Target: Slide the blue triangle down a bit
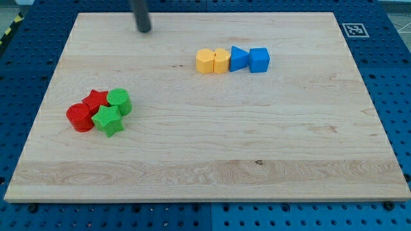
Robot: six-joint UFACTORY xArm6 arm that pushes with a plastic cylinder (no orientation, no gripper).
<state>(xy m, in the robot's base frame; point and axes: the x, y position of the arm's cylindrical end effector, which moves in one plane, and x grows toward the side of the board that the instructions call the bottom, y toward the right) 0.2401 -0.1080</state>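
Blue triangle [238,58], flat, toward the view's upper right

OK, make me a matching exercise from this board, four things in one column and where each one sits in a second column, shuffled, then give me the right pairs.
Column one:
1. blue triangle
2. my tip
3. red cylinder
4. blue cube

Column two:
A. view's right end of the upper row of four blocks
B. near the view's top edge of the board, apart from all blocks
C. between the yellow heart and the blue cube
D. view's left end of the red and green cluster

Pairs: 1-C, 2-B, 3-D, 4-A
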